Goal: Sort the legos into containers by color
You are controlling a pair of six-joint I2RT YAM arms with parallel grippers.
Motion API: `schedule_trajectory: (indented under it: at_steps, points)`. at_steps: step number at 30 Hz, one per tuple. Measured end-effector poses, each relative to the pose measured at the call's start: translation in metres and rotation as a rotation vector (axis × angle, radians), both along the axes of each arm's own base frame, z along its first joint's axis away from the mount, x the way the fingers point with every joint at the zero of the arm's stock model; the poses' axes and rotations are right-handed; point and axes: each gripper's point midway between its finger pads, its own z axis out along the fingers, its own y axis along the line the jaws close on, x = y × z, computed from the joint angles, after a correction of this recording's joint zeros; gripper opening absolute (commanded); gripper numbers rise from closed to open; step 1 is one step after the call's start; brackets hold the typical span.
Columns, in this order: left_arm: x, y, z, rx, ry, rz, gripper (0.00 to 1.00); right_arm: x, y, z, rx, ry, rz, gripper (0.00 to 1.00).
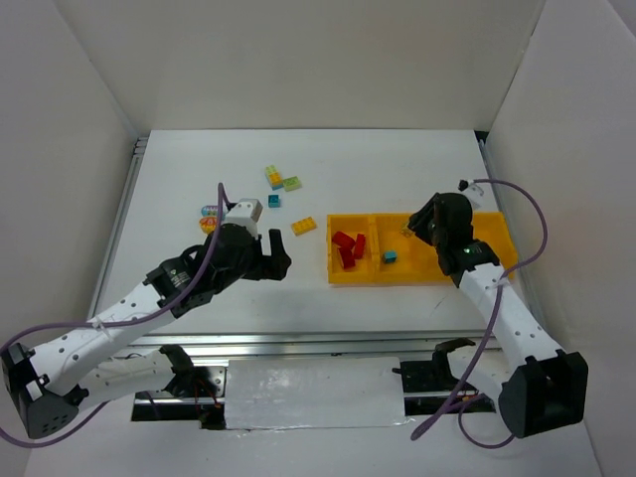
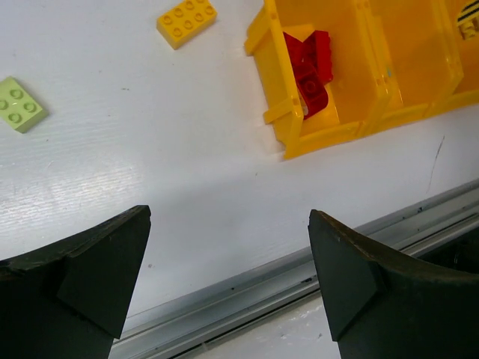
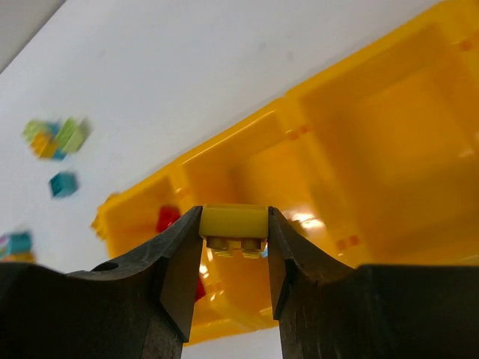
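Note:
The containers form one long yellow tray [image 1: 397, 281] at the right. Its left compartment holds red legos [image 1: 348, 248] and the one beside it a teal lego [image 1: 390, 256]. My right gripper [image 1: 415, 229] hovers over the tray's middle, shut on a yellow lego [image 3: 233, 223] pinched between its fingertips [image 3: 233, 243]. My left gripper [image 1: 285, 260] stands wide open and empty just left of the tray, high over the table near the front edge [image 2: 230, 254]. In its view are a loose yellow lego [image 2: 186, 20], a pale green lego [image 2: 20, 105] and the red legos [image 2: 310, 71].
A loose yellow lego [image 1: 304, 226] lies left of the tray. Farther back are a multicoloured clump [image 1: 280, 180] and a single teal lego [image 1: 273, 201]. Another clump [image 1: 210, 219] sits behind the left arm. A metal rail [image 2: 299, 277] runs along the table's near edge.

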Motion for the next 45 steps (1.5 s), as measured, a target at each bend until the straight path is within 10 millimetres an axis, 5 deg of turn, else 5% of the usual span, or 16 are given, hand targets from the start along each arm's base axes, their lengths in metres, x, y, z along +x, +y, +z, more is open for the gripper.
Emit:
schedule_trajectory:
  at_steps: [11, 12, 13, 14, 17, 18, 19, 22, 28, 34, 37, 40, 45]
  points:
    - [0.004, 0.026, 0.000, 0.022, -0.012, 0.107, 1.00, 0.016, -0.100, -0.013, -0.135, 0.105, -0.407, 0.02]
    - [0.005, 0.029, -0.002, 0.024, -0.003, 0.124, 1.00, 0.017, -0.105, -0.019, -0.146, 0.128, -0.424, 0.10]
    - [0.006, 0.033, -0.004, 0.031, 0.005, 0.141, 1.00, 0.018, -0.108, -0.026, -0.156, 0.155, -0.437, 0.43]
    - [0.007, 0.037, -0.007, 0.041, 0.014, 0.158, 0.99, 0.018, -0.111, -0.032, -0.163, 0.174, -0.445, 0.62]
    - [0.013, 0.051, -0.017, 0.062, 0.052, 0.224, 0.99, 0.016, -0.112, -0.041, -0.169, 0.207, -0.448, 0.86]
    - [0.015, 0.055, -0.018, 0.065, 0.057, 0.241, 0.99, 0.016, -0.112, -0.040, -0.169, 0.206, -0.448, 0.86]
    - [0.018, 0.060, -0.019, 0.066, 0.062, 0.260, 1.00, 0.016, -0.111, -0.039, -0.165, 0.201, -0.442, 0.99]
    - [0.026, 0.071, -0.021, 0.063, 0.074, 0.307, 1.00, 0.016, -0.107, -0.031, -0.143, 0.177, -0.426, 0.99]
    - [0.046, 0.082, -0.031, 0.092, 0.124, 0.377, 1.00, 0.010, -0.085, 0.008, -0.060, 0.052, -0.331, 1.00]
    - [0.083, 0.096, -0.034, 0.091, 0.159, 0.472, 0.98, -0.011, -0.004, 0.051, 0.045, -0.104, 0.031, 1.00]
    - [0.101, 0.093, -0.045, 0.089, 0.191, 0.453, 0.93, -0.025, 0.046, 0.049, 0.052, -0.095, 0.231, 1.00]
    - [0.118, 0.069, -0.060, 0.086, 0.224, 0.325, 0.91, -0.043, 0.082, 0.037, 0.047, -0.057, 0.378, 1.00]
    - [0.144, 0.030, -0.085, 0.113, 0.227, 0.101, 0.92, -0.067, 0.089, 0.023, 0.059, -0.027, 0.452, 1.00]
